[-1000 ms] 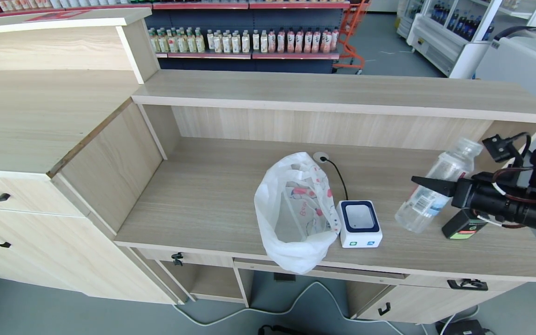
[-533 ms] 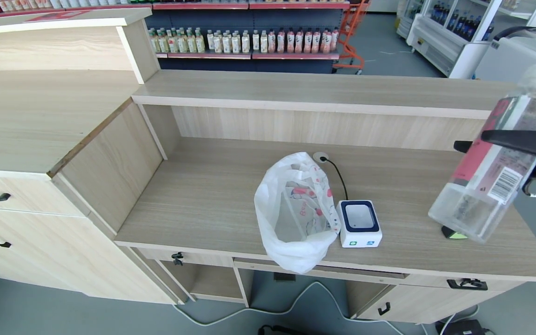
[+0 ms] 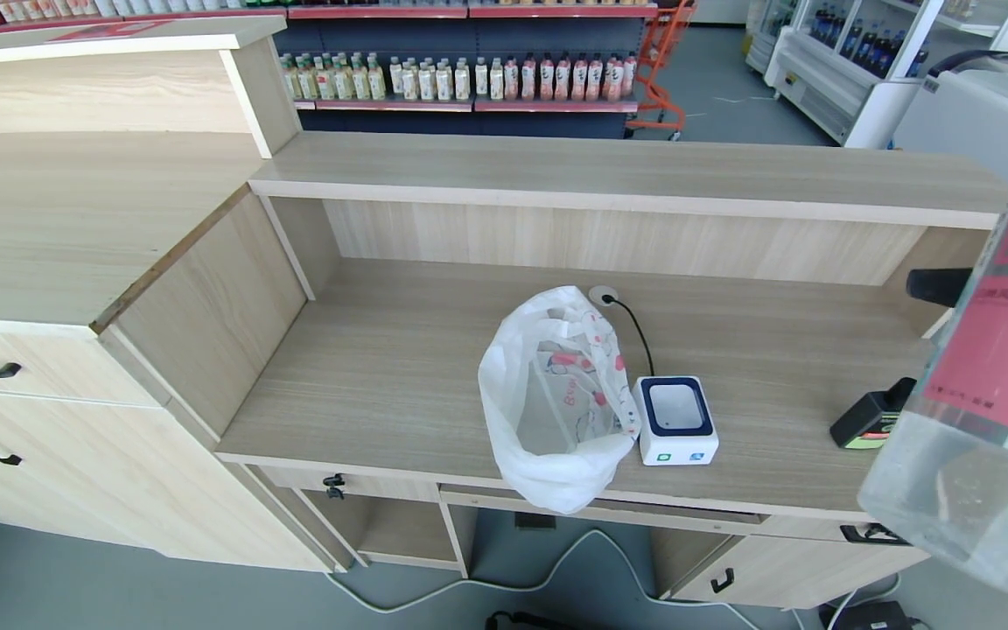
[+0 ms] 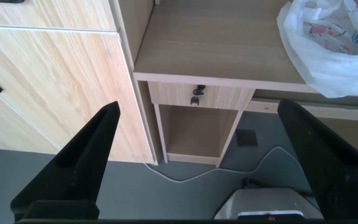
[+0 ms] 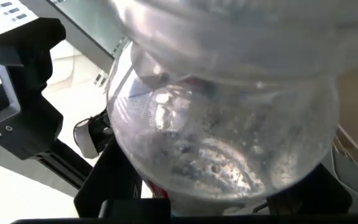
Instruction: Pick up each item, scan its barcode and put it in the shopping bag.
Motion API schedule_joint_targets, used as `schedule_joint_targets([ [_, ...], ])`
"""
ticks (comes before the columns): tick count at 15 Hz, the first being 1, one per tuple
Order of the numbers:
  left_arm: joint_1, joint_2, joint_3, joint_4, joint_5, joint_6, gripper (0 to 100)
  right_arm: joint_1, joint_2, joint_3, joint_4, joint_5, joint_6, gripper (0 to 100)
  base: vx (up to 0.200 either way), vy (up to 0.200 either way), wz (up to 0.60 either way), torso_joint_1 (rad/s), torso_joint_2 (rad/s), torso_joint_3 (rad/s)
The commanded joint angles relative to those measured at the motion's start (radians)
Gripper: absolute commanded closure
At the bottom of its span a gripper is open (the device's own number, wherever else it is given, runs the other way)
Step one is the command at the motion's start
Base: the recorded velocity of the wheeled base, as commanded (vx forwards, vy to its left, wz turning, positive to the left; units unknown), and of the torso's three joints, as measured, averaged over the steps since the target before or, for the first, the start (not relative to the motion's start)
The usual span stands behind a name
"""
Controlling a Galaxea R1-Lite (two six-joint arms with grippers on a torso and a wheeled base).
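A clear plastic bottle (image 3: 985, 394) with a red label hangs tilted, high above the counter's right end and close to the head camera. My right gripper (image 3: 1007, 293) is shut on it; one black finger (image 3: 937, 286) shows at the bottle's left side. The right wrist view looks along the bottle (image 5: 229, 124) from close up. The white shopping bag (image 3: 548, 402) stands open mid-counter, with the white barcode scanner (image 3: 677, 420) touching its right side. My left gripper (image 4: 197, 155) is open and empty, in front of the counter and higher than its top, the bag (image 4: 328, 43) at the upper right of its view.
A small black item (image 3: 871, 420) with a green label lies on the counter (image 3: 381, 376) near the right end. The scanner's black cable (image 3: 635, 328) runs to a hole at the back. A raised shelf (image 3: 609, 171) borders the counter's rear.
My right gripper has lifted the bottle off the counter and carried it up and to the right, toward the head camera. The black item behind it is uncovered.
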Motion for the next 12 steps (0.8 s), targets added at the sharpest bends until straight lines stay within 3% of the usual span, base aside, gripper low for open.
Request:
schedule_joint_targets([
  [1,0.0,0.0,0.0,0.0,0.0,-0.001,0,0.024,-0.035,0.021,-0.001,0.01,0.0,100,0.0,0.0,0.0,0.0,0.0,0.0],
  [5,0.0,0.0,0.0,0.0,0.0,0.0,0,0.029,-0.09,0.073,0.007,0.076,0.004,100,0.0,0.0,0.0,0.0,0.0,0.0],
  [12,0.0,0.0,0.0,0.0,0.0,0.0,0,0.029,-0.098,0.079,0.007,0.077,0.004,100,0.0,0.0,0.0,0.0,0.0,0.0],
])
